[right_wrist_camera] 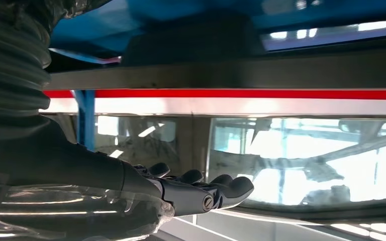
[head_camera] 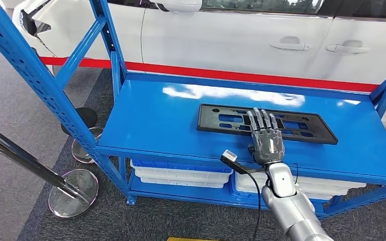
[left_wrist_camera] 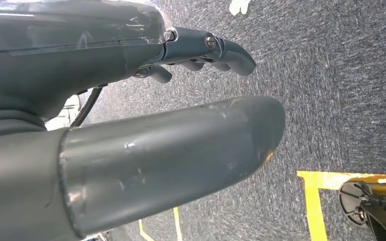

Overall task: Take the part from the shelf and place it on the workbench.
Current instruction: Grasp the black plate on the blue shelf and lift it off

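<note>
The part (head_camera: pixel 317 134) is a long flat black plastic frame with cut-outs, lying on the blue shelf top (head_camera: pixel 151 120) right of centre. My right hand (head_camera: pixel 266 138) reaches over the shelf's front edge, back up and fingers straight. Its fingertips (head_camera: pixel 259 116) lie over the near middle of the part, and nothing is gripped. In the right wrist view the same hand (right_wrist_camera: pixel 201 193) is stretched out flat and empty. My left hand (left_wrist_camera: pixel 105 55) hangs over grey carpet, its fingers (left_wrist_camera: pixel 221 50) loosely bent and its thumb (left_wrist_camera: pixel 181 150) apart from them, holding nothing.
A white car (head_camera: pixel 231 35) stands close behind the shelf, beyond a red band. Blue uprights (head_camera: pixel 30 75) frame the shelf's left side and far right corner. White trays (head_camera: pixel 181 175) sit on the lower level. Stanchion bases (head_camera: pixel 73 193) stand on the floor at left. Yellow floor tape (left_wrist_camera: pixel 311 201) marks the carpet.
</note>
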Controlling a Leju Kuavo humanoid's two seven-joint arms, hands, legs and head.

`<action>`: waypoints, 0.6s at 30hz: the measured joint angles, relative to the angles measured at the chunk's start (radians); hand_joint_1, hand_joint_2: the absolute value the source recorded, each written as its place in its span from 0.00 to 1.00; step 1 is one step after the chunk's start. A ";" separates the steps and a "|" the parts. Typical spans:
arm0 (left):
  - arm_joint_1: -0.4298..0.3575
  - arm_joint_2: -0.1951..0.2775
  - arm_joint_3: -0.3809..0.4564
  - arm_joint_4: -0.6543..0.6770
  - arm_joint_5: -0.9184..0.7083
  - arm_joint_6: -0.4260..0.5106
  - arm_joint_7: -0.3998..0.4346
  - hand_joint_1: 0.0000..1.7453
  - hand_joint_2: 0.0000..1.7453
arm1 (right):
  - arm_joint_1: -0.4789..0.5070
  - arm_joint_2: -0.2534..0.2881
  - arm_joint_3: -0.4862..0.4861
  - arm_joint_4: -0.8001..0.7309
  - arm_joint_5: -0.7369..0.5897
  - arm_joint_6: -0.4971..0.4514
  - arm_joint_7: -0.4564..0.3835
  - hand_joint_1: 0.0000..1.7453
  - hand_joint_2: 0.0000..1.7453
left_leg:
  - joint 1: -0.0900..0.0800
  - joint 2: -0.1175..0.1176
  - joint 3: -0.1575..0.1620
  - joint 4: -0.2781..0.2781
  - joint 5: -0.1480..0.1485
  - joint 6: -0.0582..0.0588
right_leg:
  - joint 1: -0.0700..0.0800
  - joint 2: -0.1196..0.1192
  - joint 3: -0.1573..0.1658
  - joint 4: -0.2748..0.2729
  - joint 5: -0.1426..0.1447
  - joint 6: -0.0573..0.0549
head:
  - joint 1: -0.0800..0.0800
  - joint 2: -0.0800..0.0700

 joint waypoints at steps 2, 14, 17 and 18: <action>0.000 0.000 -0.001 0.000 0.001 0.000 0.000 0.00 0.00 | 0.003 0.000 -0.026 0.000 0.005 0.000 -0.004 0.00 1.00 | 0.000 0.000 0.000 0.000 0.000 0.000 | 0.000 0.000 0.000 0.000 0.000 0.000 | 0.000 0.000; 0.000 0.000 -0.003 0.000 0.005 0.002 0.000 0.00 0.00 | 0.034 0.021 -0.127 -0.042 0.004 -0.001 -0.095 0.00 1.00 | 0.000 0.000 0.000 0.000 0.000 0.000 | 0.000 0.000 0.000 0.000 0.000 0.000 | 0.000 0.000; 0.000 0.000 -0.004 0.000 0.005 0.002 0.000 0.00 0.00 | 0.041 0.033 -0.132 -0.067 0.003 -0.001 -0.109 0.00 1.00 | 0.000 0.000 0.000 0.000 0.000 0.000 | 0.000 0.000 0.000 0.000 0.000 0.000 | 0.000 0.000; 0.000 0.000 -0.005 0.000 0.005 0.002 0.000 0.00 0.00 | 0.042 0.037 -0.132 -0.074 0.003 -0.001 -0.113 0.00 1.00 | 0.000 0.000 0.000 0.000 0.000 0.000 | 0.000 0.000 0.000 0.000 0.000 0.000 | 0.000 0.000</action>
